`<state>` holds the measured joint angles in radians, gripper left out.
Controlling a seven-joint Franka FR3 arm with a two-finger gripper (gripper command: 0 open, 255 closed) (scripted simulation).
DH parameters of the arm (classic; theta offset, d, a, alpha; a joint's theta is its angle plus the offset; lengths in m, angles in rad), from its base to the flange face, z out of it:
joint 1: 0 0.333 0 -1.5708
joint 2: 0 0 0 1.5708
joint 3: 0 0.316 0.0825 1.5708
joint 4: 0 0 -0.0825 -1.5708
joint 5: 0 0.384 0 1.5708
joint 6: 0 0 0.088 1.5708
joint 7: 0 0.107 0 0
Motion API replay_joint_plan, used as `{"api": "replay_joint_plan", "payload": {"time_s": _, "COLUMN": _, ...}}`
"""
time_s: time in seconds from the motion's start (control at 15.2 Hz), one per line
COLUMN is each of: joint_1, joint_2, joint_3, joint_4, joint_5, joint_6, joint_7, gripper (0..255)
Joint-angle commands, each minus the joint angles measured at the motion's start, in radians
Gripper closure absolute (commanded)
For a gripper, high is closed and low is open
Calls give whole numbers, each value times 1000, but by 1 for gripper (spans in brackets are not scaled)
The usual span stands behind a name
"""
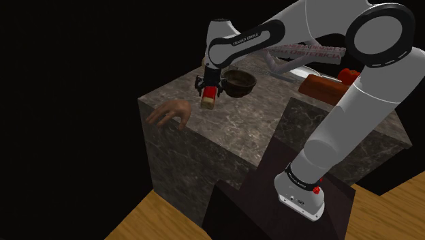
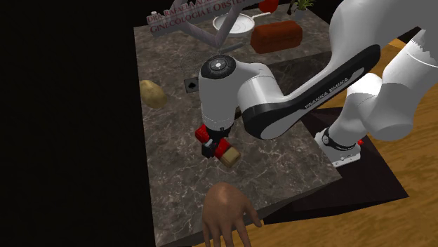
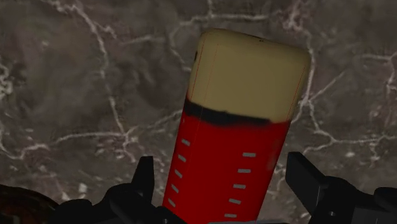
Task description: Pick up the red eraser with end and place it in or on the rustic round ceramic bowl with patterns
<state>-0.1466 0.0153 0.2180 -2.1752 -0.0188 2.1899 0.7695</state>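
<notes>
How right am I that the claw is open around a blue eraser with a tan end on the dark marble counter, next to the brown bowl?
Not quite: the eraser is red, not blue, as the wrist view shows. The rest is right: the claw is open around it, tan end outward, on the dark marble counter, next to the brown bowl.

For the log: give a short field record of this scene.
tool: open around the eraser
eraser: red, tan end, lying on the counter
bowl: dark brown, on the counter, to the shoulder view's right of the tool
hand: lying at the counter's edge
task: eraser not yet in bowl
</notes>
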Motion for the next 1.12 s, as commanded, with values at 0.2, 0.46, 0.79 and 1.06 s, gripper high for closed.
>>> {"api": "replay_joint_plan", "payload": {"time_s": 0.2, "joint_1": 0, "joint_2": 0, "joint_3": 0, "joint_4": 0, "joint_5": 0, "joint_6": 0, "joint_7": 0, "gripper": 255}}
{"api": "replay_joint_plan", "payload": {"time_s": 0.46, "joint_1": 0, "joint_2": -1, "joint_3": 0, "joint_4": -1, "joint_5": 0, "joint_6": -1, "joint_7": 0, "gripper": 255}}
{"api": "replay_joint_plan", "payload": {"time_s": 0.79, "joint_1": 0, "joint_2": -7, "joint_3": 0, "joint_4": 6, "joint_5": 2, "joint_6": -13, "joint_7": -2, "gripper": 255}}
{"api": "replay_joint_plan", "payload": {"time_s": 1.06, "joint_1": -1, "joint_2": -31, "joint_3": -1, "joint_4": 35, "joint_5": 9, "joint_6": -65, "joint_7": -7, "gripper": 255}}
